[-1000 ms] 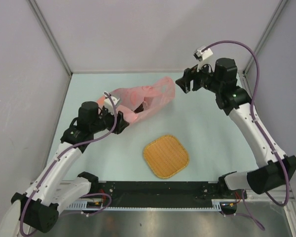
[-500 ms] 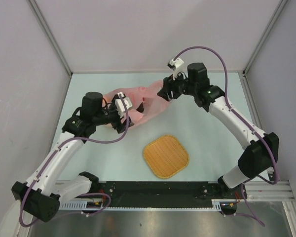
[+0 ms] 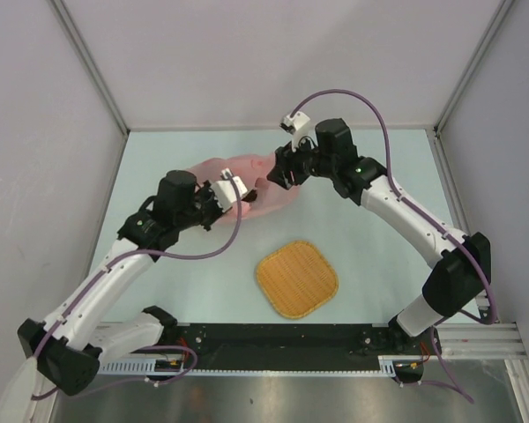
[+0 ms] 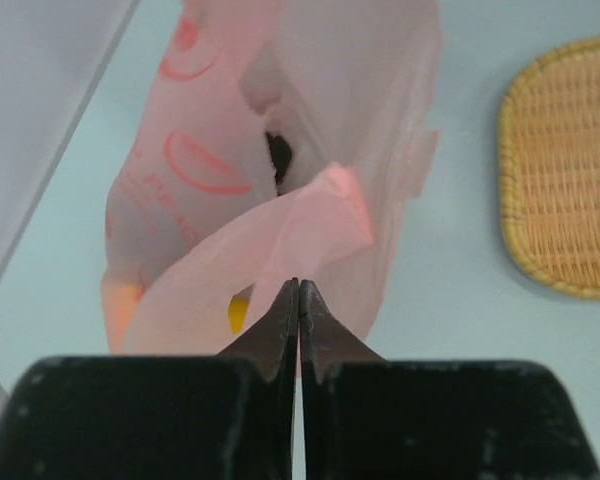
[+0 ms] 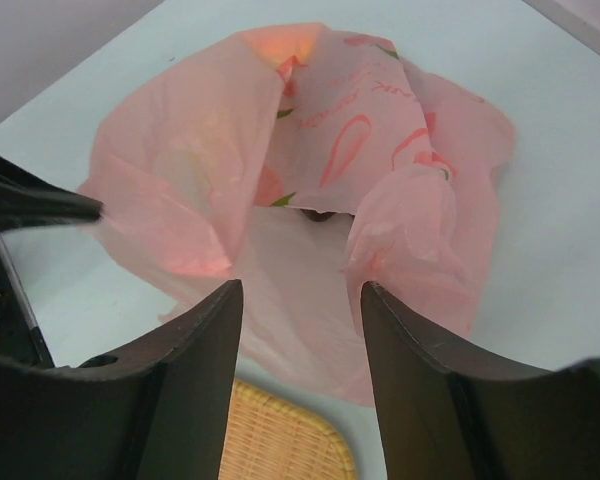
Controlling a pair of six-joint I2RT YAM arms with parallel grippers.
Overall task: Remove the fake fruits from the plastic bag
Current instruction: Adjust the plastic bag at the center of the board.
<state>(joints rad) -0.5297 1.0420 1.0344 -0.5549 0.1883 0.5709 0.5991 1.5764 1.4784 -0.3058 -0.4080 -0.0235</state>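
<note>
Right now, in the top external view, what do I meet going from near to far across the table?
Near to far: woven tray → plastic bag. Both grippers overlap the bag, so they are left out of the order: the left gripper is shut on its edge, and the right gripper is open over it.

This is a robotics lab test cell: a pale table (image 3: 379, 282) boxed in by plain grey panels (image 3: 264, 62) on metal posts (image 3: 88, 66), with the left arm (image 3: 110, 275) and right arm (image 3: 414, 220) bolted to a black rail (image 3: 282, 357).
</note>
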